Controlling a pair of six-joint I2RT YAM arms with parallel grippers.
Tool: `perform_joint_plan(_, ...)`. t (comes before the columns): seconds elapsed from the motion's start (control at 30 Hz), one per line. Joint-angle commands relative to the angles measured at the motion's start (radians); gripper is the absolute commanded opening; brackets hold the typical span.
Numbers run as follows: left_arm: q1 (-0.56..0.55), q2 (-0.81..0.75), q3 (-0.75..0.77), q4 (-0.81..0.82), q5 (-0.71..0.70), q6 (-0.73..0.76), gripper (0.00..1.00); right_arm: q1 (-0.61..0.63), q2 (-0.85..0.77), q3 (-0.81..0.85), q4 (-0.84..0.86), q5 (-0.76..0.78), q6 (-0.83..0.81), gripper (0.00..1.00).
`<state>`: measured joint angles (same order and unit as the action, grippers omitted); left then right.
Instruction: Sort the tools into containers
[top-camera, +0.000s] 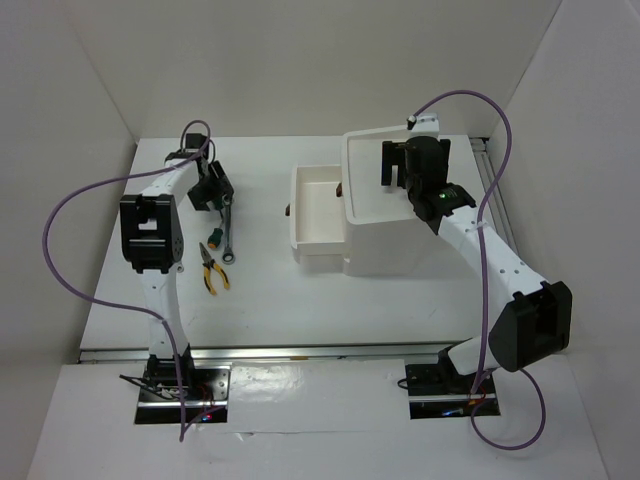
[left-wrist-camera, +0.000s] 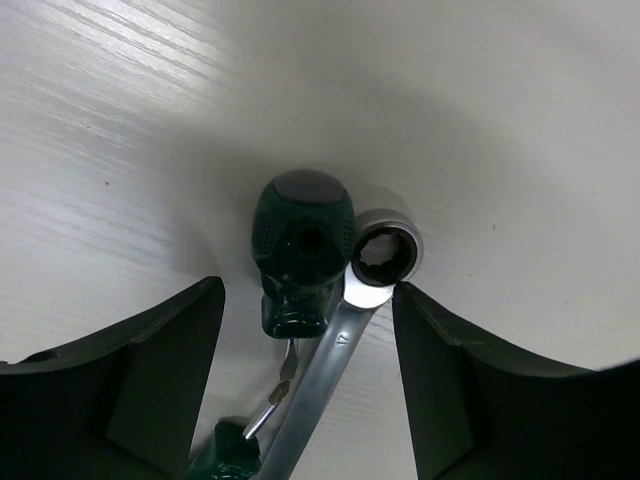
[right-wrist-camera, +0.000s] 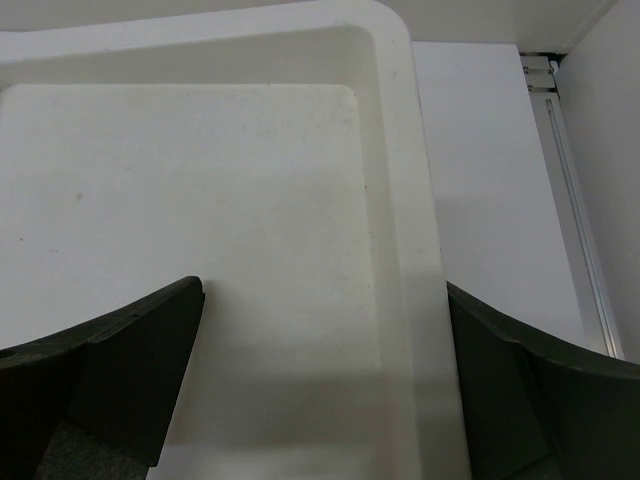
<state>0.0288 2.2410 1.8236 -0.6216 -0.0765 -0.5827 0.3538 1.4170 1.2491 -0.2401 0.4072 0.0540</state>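
We find the left gripper (left-wrist-camera: 308, 330) low over the white table (left-wrist-camera: 120, 120), its dark fingers spread wide. A stubby green-handled screwdriver (left-wrist-camera: 300, 235) and a silver ring-ended wrench (left-wrist-camera: 383, 262) lie touching between them, ungripped. Yellow-and-orange-handled pliers (top-camera: 213, 272) rest nearer the arm bases. The right gripper (right-wrist-camera: 322, 340) – fingers likewise parted, holding nothing – hovers above the shallow top tray (right-wrist-camera: 405, 170) of the white plastic box unit (top-camera: 400, 245), one drawer (top-camera: 300, 215) pulled out.

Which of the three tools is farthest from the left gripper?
The pliers, with yellow-and-orange handles, nearest the arm bases; the green screwdriver and silver wrench lie right under the left gripper.
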Motion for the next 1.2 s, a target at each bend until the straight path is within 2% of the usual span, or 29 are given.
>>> perform_joint_plan(0.0, 0.020, 0.028, 0.025, -0.017, 0.012, -0.009, 0.80, 0.059, 0.080, -0.080, -0.202, -0.151, 0.102, 1.00)
perform_joint_plan(0.13, 0.042, 0.005, 0.005, 0.000, 0.055, -0.020, 0.80, 0.068, 0.100, -0.080, -0.202, -0.140, 0.102, 1.00)
perform_joint_plan(0.33, 0.060, 0.026, 0.032, -0.026, 0.020, -0.022, 0.74, 0.077, 0.100, -0.080, -0.202, -0.140, 0.102, 1.00)
perform_joint_plan(0.47, 0.060, 0.051, 0.074, -0.059, 0.020, -0.022, 0.64, 0.077, 0.100, -0.080, -0.202, -0.131, 0.102, 1.00)
perform_joint_plan(0.57, 0.060, 0.072, 0.085, -0.069, 0.020, -0.022, 0.44, 0.077, 0.091, -0.080, -0.202, -0.131, 0.102, 1.00)
perform_joint_plan(0.67, 0.060, 0.091, 0.111, -0.105, 0.006, -0.022, 0.15, 0.077, 0.091, -0.071, -0.202, -0.131, 0.102, 1.00)
perform_joint_plan(0.7, 0.060, 0.100, 0.120, -0.121, 0.006, -0.022, 0.11, 0.077, 0.091, -0.071, -0.202, -0.131, 0.102, 1.00)
perform_joint_plan(0.73, 0.060, 0.100, 0.129, -0.130, 0.006, -0.022, 0.00, 0.077, 0.091, -0.071, -0.202, -0.131, 0.102, 1.00)
perform_joint_plan(0.87, 0.069, 0.019, 0.090, -0.123, 0.061, -0.045, 0.00, 0.077, 0.091, -0.071, -0.202, -0.131, 0.102, 1.00)
perform_joint_plan(1.0, 0.040, -0.283, -0.048, 0.032, 0.077, -0.055, 0.00, 0.077, 0.091, -0.071, -0.211, -0.131, 0.102, 1.00)
perform_joint_plan(1.07, -0.004, -0.421, -0.058, 0.091, 0.105, -0.046, 0.00, 0.077, 0.091, -0.071, -0.211, -0.131, 0.102, 1.00)
perform_joint_plan(1.17, -0.053, -0.510, -0.058, 0.143, 0.251, -0.069, 0.00, 0.077, 0.091, -0.071, -0.211, -0.131, 0.102, 1.00)
